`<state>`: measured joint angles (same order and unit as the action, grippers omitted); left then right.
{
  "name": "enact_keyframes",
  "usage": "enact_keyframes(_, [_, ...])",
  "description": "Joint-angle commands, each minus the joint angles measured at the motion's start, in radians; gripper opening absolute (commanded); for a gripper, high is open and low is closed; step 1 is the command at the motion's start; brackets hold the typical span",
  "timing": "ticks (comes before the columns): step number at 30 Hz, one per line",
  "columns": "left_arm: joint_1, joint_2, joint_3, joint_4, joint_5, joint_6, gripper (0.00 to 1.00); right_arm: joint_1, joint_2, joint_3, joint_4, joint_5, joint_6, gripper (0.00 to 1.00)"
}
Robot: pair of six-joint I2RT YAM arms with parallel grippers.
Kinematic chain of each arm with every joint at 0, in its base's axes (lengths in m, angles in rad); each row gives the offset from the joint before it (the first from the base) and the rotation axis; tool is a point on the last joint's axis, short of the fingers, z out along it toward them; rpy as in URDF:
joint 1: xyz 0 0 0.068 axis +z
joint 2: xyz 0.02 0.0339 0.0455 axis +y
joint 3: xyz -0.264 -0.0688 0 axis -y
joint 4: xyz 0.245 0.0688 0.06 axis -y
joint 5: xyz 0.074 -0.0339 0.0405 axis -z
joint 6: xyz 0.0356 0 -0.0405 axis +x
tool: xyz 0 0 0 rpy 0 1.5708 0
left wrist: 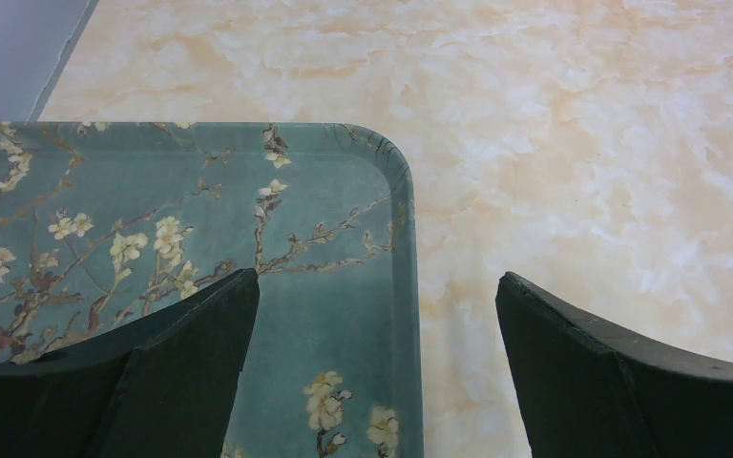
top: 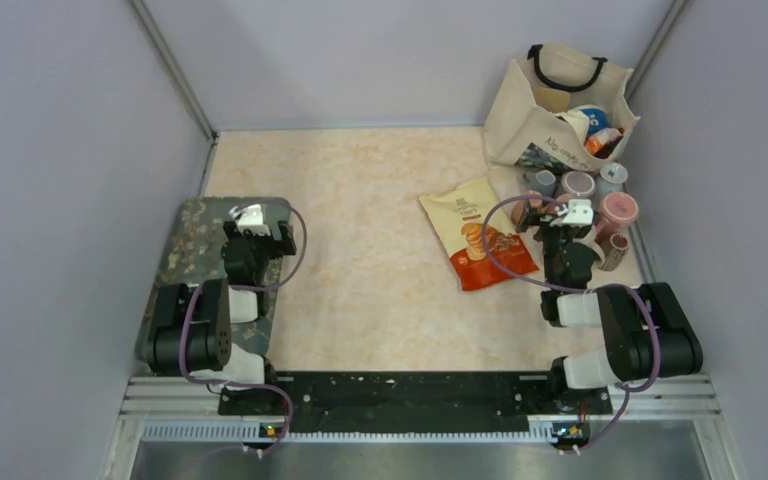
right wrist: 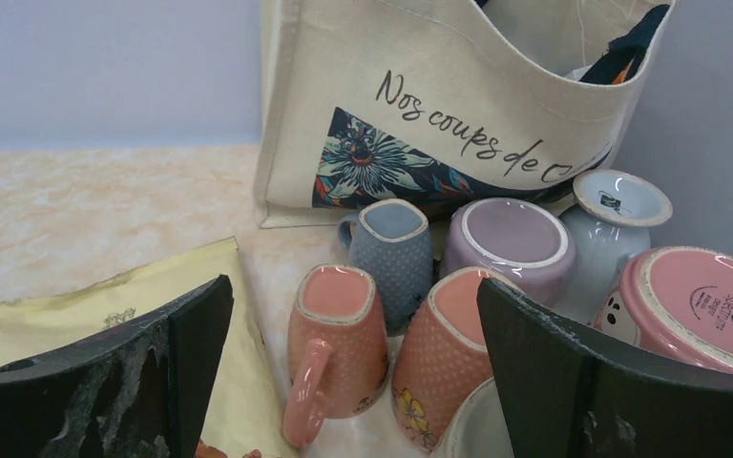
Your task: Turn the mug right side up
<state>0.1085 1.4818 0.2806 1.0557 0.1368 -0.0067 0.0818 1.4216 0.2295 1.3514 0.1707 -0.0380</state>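
Both arms are sitting closest to the overhead camera: we are seeing the left arm (top: pixel 200 325) folded over a floral tray (top: pixel 175 250) at the table's (top: pixel 360 200) left side, the left gripper (top: pixel 258 228) hovering by the tray's far right corner, and the right arm (top: pixel 630 330) holding the right gripper (top: pixel 558 220) just before a cluster of mugs (top: pixel 590 195) at the far right. A snack bag (top: pixel 475 238) is lying flat just left of that gripper, and a canvas tote bag (top: pixel 545 110) is standing behind the mugs in the corner. Moving to the left wrist view, we are noting both dark fingers (left wrist: pixel 191 372) spread wide with nothing between them, one over the tray and the other over bare table. Moving to the right wrist view, we are noting the fingers (right wrist: pixel 573 382) likewise released and empty, the mugs just beyond them. We are reading a pink mug (right wrist: pixel 697 310) with a stamped base, a lilac mug (right wrist: pixel 508 243) and a pale blue mug (right wrist: pixel 618 215) as standing base-up; for the blue dotted mug (right wrist: pixel 393 253) and the two coral mugs (right wrist: pixel 336 348) in front we cannot tell which end is up. All are resting close together on the table before the tote bag, neither gripper touching them.
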Motion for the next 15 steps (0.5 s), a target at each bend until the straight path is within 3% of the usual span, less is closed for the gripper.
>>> enact_keyframes(1, [-0.003, 0.002, 0.003, 0.07, -0.007, -0.015, 0.99, -0.019, 0.036, -0.044, -0.13, 0.034, 0.031, 0.99])
enact_keyframes(9, [-0.003, 0.0, 0.003, 0.071, -0.006, -0.015, 0.99, -0.02, -0.016, -0.041, -0.17, 0.049, 0.031, 0.99])
enact_keyframes(15, [-0.003, -0.068, -0.004, 0.044, 0.059, -0.002, 0.99, -0.02, -0.219, 0.11, -0.612, 0.045, 0.071, 0.98])
